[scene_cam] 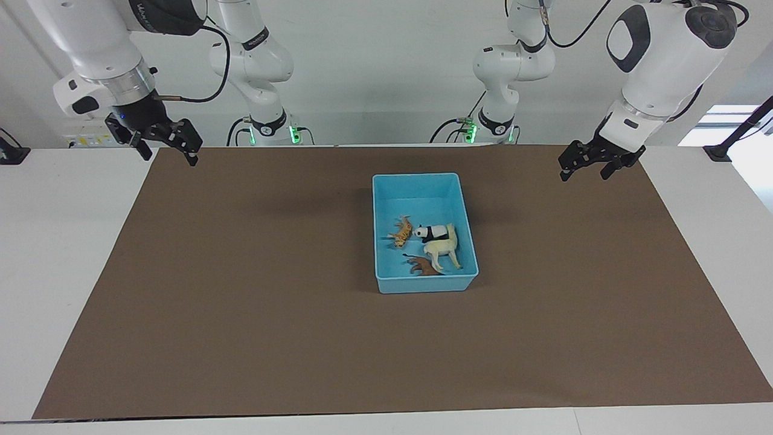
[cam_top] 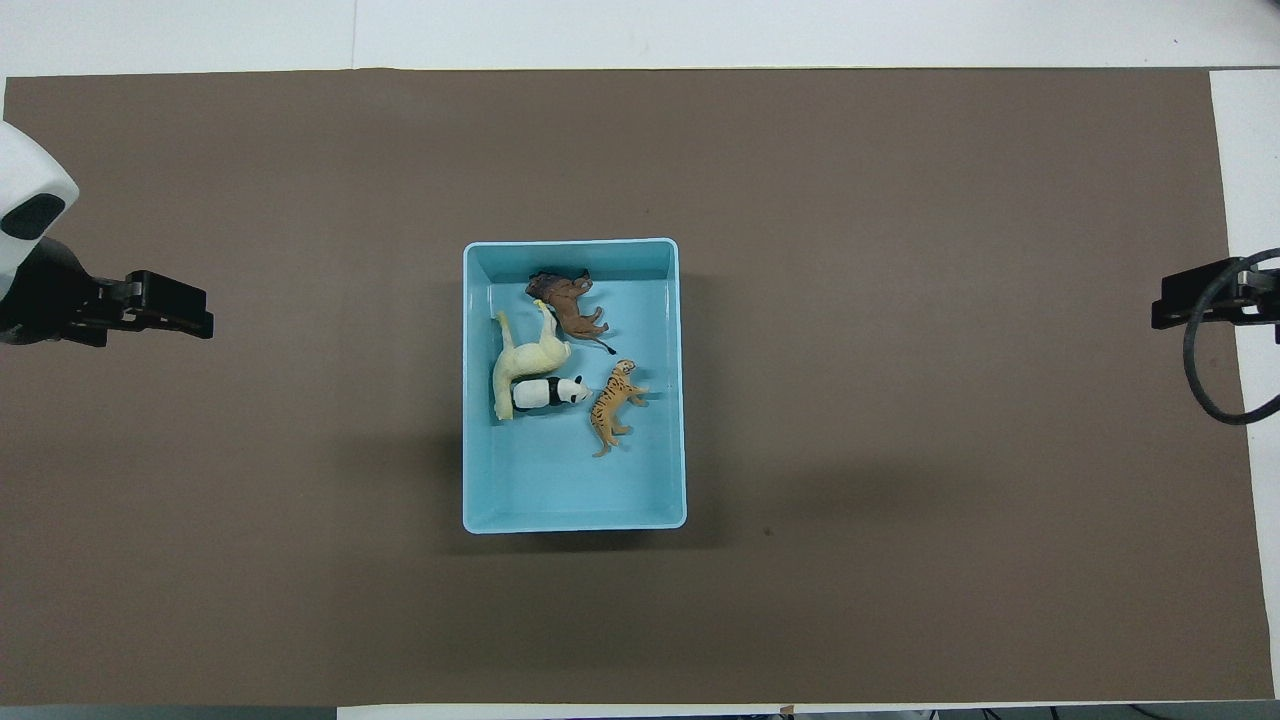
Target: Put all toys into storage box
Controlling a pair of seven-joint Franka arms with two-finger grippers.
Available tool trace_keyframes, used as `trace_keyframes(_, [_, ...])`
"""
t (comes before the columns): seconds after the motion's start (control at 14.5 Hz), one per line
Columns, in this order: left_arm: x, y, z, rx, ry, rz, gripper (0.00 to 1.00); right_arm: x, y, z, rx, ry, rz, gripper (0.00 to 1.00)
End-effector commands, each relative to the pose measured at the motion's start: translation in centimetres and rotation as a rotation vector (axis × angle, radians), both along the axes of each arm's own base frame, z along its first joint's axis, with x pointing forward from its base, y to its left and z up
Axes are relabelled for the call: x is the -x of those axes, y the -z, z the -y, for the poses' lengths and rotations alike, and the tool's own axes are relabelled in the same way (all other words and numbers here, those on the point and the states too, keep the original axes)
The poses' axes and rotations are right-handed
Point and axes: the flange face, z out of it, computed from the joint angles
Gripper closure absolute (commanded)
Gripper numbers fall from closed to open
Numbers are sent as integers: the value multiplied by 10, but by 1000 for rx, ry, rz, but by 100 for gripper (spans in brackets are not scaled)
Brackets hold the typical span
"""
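One rectangular light blue plastic storage box (cam_top: 575,505) sits in the middle of the brown mat (cam_top: 900,450) on the white desk (scene_cam: 60,241), its long axis running from the robots' end straight away from them. Inside it, count them: four small plastic animal toys, all lying in the middle of the box and the part farther from the robots.

The brown lion figurine (cam_top: 570,305) lies on its side closest to the farthest wall, head toward the left arm's end, body slanting. Just beside it the cream long-necked llama figurine (cam_top: 528,362) lies along the wall on the left arm's side, neck stretched toward the robots, legs toward the lion, apparently touching it. The black-and-white panda figurine (cam_top: 548,392) is tucked against the llama, lying across the box with its head toward the right arm's end. The orange striped tiger figurine (cam_top: 612,405) lies near the panda's nose, head pointing away from the robots.

Two grippers, both empty. The left gripper (scene_cam: 584,168) hangs open wide over the mat's edge at its own end; the right gripper (scene_cam: 164,150) hangs open wide over the mat's edge at its end. Both are well apart from the box.
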Motion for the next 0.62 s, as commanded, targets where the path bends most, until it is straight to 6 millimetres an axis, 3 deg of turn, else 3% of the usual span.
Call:
trace_keyframes(0.0, [6, -1, 3, -6, 11, 3, 0, 6, -1, 2, -7, -84, -8, 0])
trace_keyframes(0.55, [4, -3, 0, -5, 1, 22, 0, 8, 1, -2, -12, -112, -25, 0])
